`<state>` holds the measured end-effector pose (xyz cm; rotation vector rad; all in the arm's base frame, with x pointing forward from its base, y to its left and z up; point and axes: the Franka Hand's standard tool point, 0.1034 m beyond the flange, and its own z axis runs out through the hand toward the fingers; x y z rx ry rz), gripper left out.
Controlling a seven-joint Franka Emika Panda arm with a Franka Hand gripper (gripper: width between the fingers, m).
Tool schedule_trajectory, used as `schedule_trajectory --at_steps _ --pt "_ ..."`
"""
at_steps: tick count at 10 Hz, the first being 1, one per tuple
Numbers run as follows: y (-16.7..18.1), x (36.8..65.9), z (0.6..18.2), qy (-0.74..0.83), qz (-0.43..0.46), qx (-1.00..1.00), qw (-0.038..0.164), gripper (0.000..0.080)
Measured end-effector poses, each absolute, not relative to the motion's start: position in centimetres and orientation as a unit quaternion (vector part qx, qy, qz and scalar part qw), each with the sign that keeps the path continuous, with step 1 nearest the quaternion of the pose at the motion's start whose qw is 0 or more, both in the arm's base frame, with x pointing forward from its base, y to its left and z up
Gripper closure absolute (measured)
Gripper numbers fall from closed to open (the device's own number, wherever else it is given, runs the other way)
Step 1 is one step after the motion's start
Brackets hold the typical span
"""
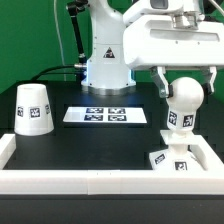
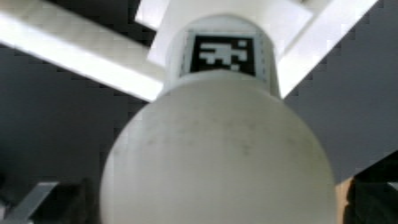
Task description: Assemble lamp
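Exterior view: gripper (image 1: 183, 78) fingers wide apart, around top of bulb (image 1: 181, 103), not squeezing. Bulb stands upright on base (image 1: 171, 160), near bench's right front corner. Shade (image 1: 33, 108) waits near left edge. Marker board (image 1: 104, 115) lies mid-bench.

Wrist view: bulb (image 2: 217, 140) fills picture, tag on neck. Good move, I think: keep fingers centered, close gently, turn bulb straight, no tilting.
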<state>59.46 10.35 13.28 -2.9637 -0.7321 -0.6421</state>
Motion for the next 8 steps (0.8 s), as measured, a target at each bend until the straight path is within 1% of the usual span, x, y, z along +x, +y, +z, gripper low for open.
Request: schedule_trajectory --at_steps 1,2,3,6,8 --pt "10.47 59.28 12.95 -0.233 -0.161 -0.959 0.021 0.0101" --pt "10.51 59.55 12.98 -0.233 -0.139 -0.962 0.025 0.0101" --pt "10.93 59.16 12.86 -0.229 -0.098 -0.968 0.029 0.0101" --pt "11.19 58.57 12.53 -0.240 -0.005 -0.970 0.028 0.0101" --pt "10.84 59.06 12.45 -0.244 -0.001 -0.969 0.028 0.0101"
